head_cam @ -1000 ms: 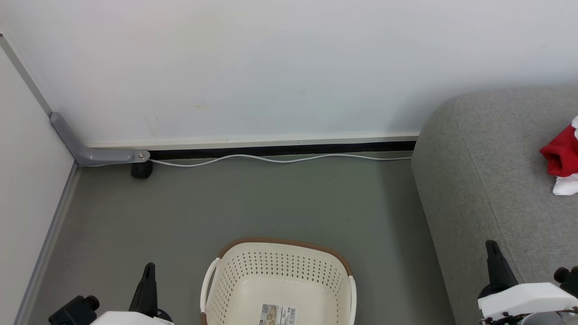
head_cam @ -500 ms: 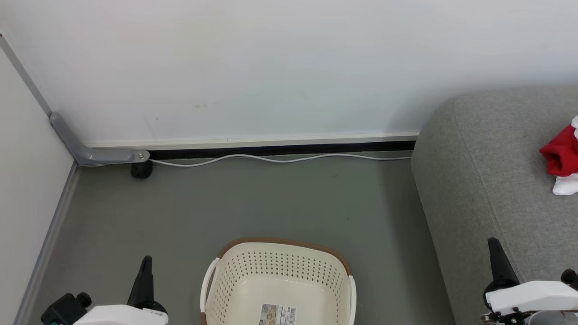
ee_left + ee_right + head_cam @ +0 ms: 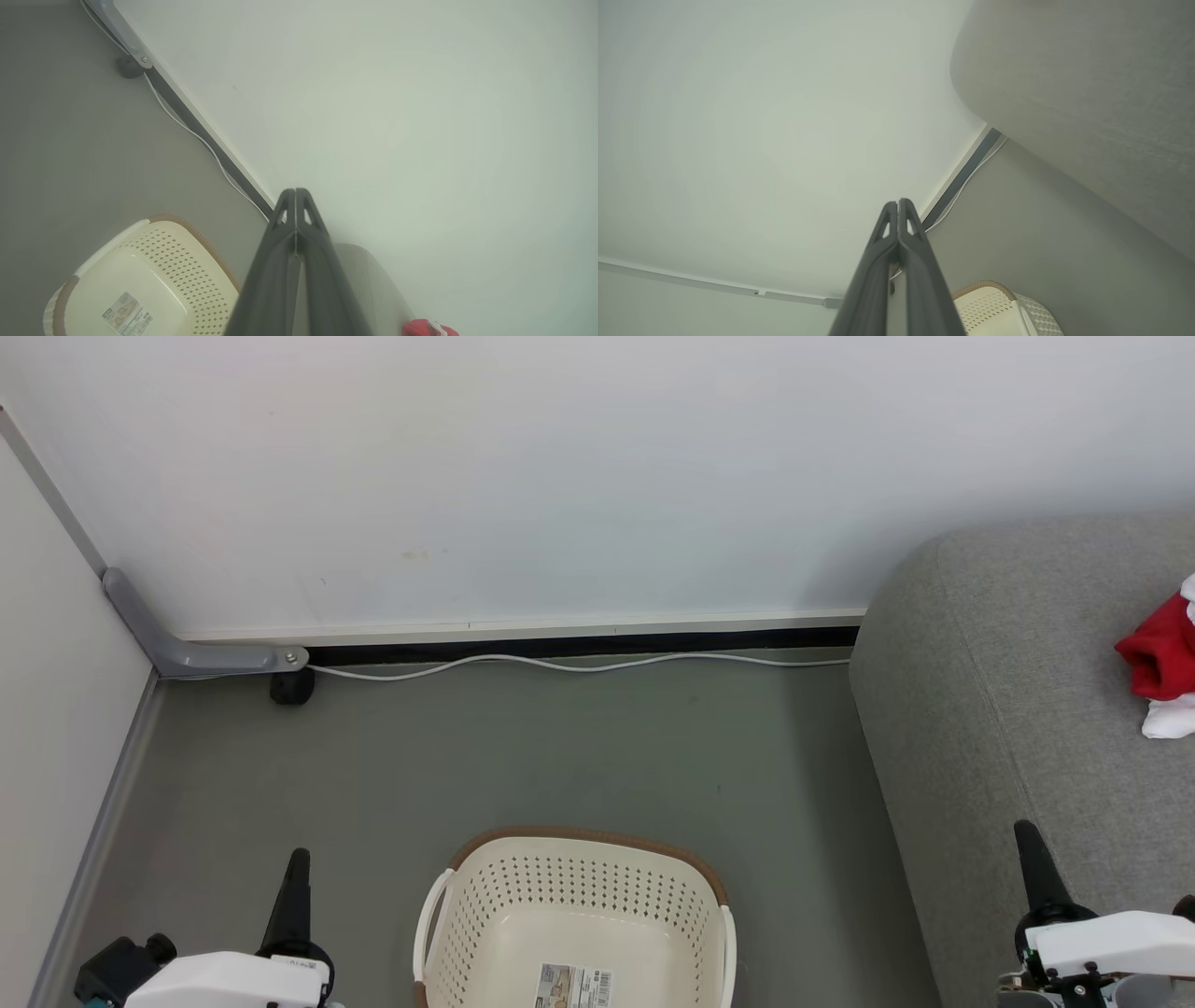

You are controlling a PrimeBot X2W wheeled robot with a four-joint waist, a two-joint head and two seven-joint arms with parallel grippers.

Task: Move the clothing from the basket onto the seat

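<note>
- Jaws of left gripper (image 3: pixel 299 861) and right gripper (image 3: pixel 1027 835) pressed together, holding nothing.
- Clothing (image 3: pixel 1159 658) lies on the seat (image 3: pixel 1027 663), apart from the basket (image 3: pixel 579 837).
- Likely light, floppy; pinch a bunched fold.

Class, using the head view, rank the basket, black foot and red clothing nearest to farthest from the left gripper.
1. Basket, just right of the left gripper.
2. Black foot, ahead by the wall.
3. Clothing, far right on the seat.
</note>
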